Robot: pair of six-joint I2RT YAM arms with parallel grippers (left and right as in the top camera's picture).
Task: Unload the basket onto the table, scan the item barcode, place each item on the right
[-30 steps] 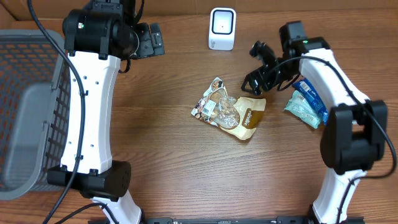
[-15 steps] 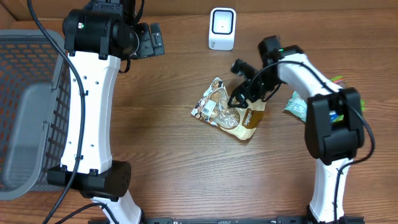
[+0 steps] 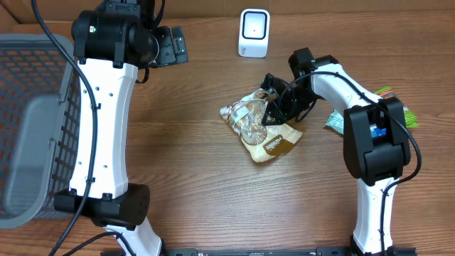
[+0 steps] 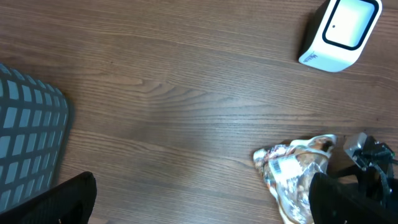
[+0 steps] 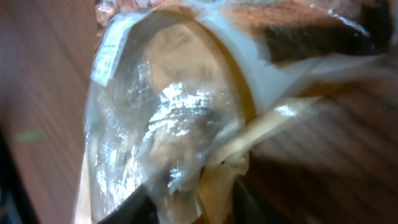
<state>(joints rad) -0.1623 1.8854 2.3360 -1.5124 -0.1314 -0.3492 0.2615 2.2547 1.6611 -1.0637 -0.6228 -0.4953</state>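
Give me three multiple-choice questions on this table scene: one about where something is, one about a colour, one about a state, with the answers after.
1. Where does the white box-shaped scanner stand?
A. At the far edge of the table, beyond the clear-and-brown plastic snack bag
B. Lying flat at the near edge
C. On top of the snack bag

2. What colour is the mesh basket at the left?
A. Red
B. Grey
C. Yellow

3. How is the right gripper?
A. Open, high above the table
B. Closed on the scanner
C. Closed on the snack bag

Answers:
1 A, since the overhead view shows it upright behind the bag.
2 B, since its mesh wall is plainly grey.
3 C, since the right wrist view shows the bag's film pinched in its grip.
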